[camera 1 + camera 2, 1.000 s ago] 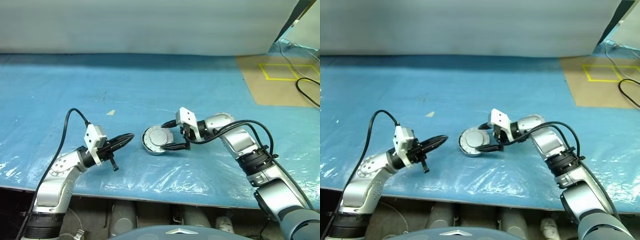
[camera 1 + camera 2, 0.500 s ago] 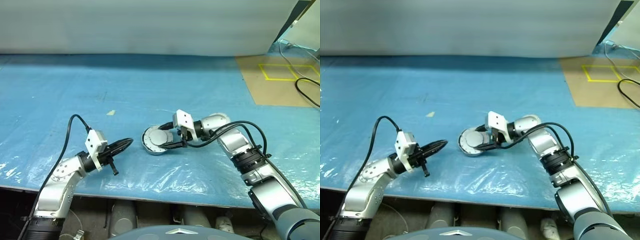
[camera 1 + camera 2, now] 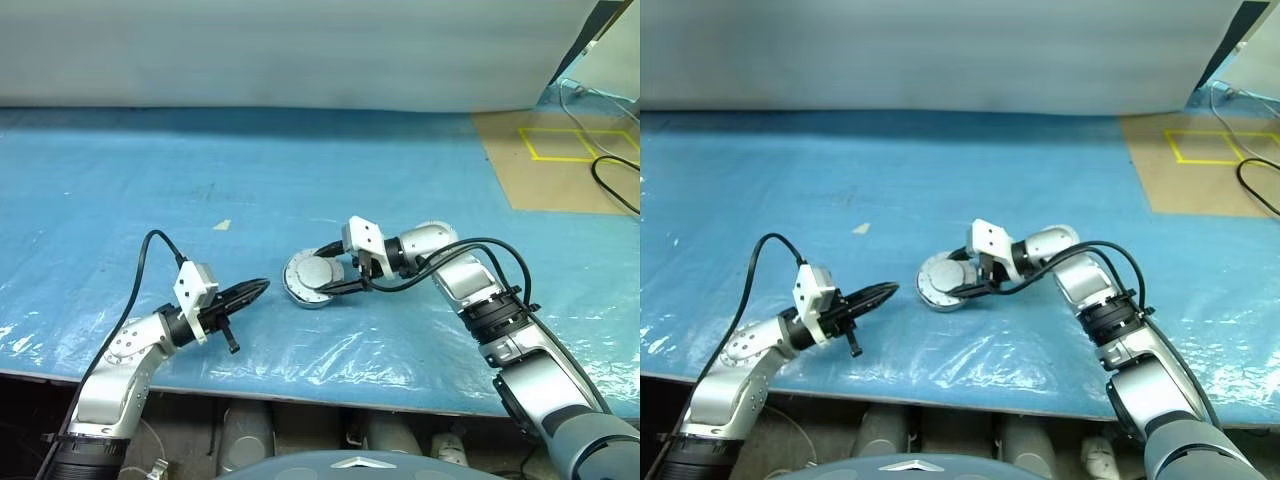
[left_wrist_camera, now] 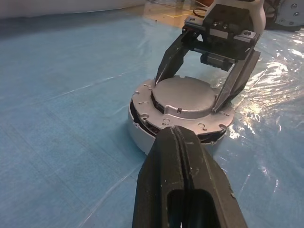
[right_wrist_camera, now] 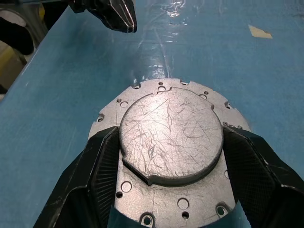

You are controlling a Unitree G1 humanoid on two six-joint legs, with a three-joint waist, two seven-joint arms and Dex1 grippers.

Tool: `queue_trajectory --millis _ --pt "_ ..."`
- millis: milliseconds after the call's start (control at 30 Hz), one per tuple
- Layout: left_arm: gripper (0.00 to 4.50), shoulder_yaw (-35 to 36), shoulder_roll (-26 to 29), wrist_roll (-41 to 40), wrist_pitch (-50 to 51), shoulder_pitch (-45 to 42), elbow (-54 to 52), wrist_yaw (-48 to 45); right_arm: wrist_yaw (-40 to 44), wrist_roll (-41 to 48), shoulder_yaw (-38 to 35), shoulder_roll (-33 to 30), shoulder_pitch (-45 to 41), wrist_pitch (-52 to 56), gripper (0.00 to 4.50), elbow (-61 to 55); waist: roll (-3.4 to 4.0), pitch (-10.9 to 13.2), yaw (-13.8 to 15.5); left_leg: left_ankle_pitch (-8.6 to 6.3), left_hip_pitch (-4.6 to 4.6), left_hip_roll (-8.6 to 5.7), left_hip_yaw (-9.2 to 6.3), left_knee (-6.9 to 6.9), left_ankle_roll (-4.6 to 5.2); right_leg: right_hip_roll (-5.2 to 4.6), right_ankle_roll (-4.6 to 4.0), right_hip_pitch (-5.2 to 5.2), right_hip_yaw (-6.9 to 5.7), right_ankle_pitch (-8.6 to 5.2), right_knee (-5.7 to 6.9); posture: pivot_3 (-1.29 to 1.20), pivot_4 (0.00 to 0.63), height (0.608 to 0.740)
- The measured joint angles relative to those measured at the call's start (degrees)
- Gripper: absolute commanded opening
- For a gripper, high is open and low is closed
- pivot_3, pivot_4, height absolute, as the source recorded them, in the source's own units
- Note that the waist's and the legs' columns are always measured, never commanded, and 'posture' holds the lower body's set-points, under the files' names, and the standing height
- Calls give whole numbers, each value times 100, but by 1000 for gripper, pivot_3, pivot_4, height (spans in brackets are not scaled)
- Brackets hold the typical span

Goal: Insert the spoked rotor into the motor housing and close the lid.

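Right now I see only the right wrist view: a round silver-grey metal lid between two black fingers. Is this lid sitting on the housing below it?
Observer: Yes. In the left wrist view the round silver-grey metal lid lies on top of the shallow grey metal motor housing, and a dark gap shows under the lid's near rim.
Operator: A black tip shows at the edge of my view. Is it the left gripper?
Observer: Yes. The head views show the left gripper to the left of the housing and apart from it. It points toward the housing, its fingers shut with nothing between them.
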Motion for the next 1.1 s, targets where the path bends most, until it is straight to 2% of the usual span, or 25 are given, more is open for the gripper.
queue_trajectory --millis 767,900,1100 --pt "0 -119 815 284 -802 52 651 -893 -52 -278 14 173 -68 -47 3000 202 0 0 -1 0 -4 2 2 -2 -1 1 -1 -5 0 0 0 0 150 740" --pt "0 -145 813 282 -742 115 460 -816 -72 -307 23 318 -69 -69 3000 273 0 0 -3 0 -3 3 2 -2 -1 1 -1 -5 0 -1 0 0 150 740" --pt "0 -251 811 263 -188 200 -364 -431 -83 -329 37 487 -80 -41 3000 339 0 0 -2 0 -2 3 3 -2 -1 0 -1 -4 0 -1 1 0 150 740"
